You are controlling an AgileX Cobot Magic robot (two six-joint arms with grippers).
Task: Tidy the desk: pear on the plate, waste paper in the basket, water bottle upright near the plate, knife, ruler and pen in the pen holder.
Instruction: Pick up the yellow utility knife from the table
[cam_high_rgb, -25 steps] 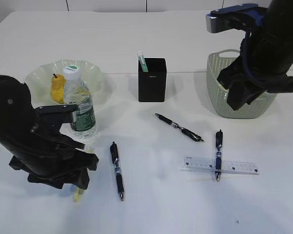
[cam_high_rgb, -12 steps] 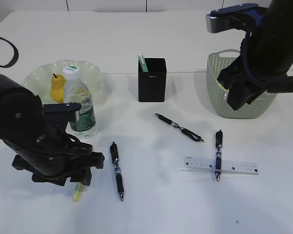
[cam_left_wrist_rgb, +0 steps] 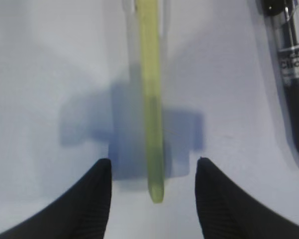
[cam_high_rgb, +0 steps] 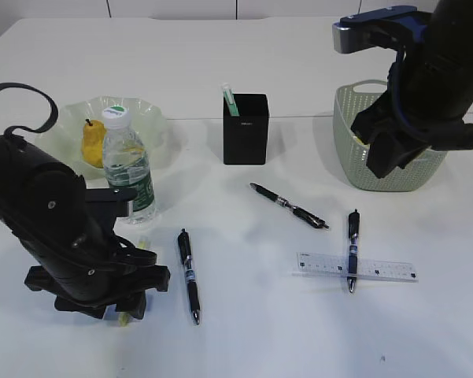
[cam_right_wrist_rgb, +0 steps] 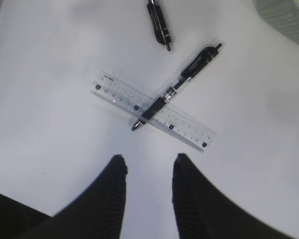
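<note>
- Desk (cam_high_rgb: 244,63), white: the tidying looks partly done, judging from how things lie
- Basket (cam_high_rgb: 382,169), pale green, at the right rear; I cannot tell whether any waste paper is inside, and none shows on the desk
- Plate (cam_high_rgb: 153,118), clear and ruffled, at the left rear, with the one pear (cam_high_rgb: 92,143) already on it
- Water bottle (cam_high_rgb: 127,167), one, upright just beside the plate: done
- Pen holder (cam_high_rgb: 245,128), black, one green-capped item standing in it
- Ruler (cam_high_rgb: 378,268), one, flat at the right, a pen (cam_high_rgb: 352,250) lying across it: left to do
- Pens, three black ones, all on the desk
- Yellow-green knife (cam_left_wrist_rgb: 151,94), one, flat between the fingers of the left hand (cam_left_wrist_rgb: 150,184), which is half open, holding nothing
- Right hand (cam_right_wrist_rgb: 148,172) hangs high above the ruler, part open and empty
</note>
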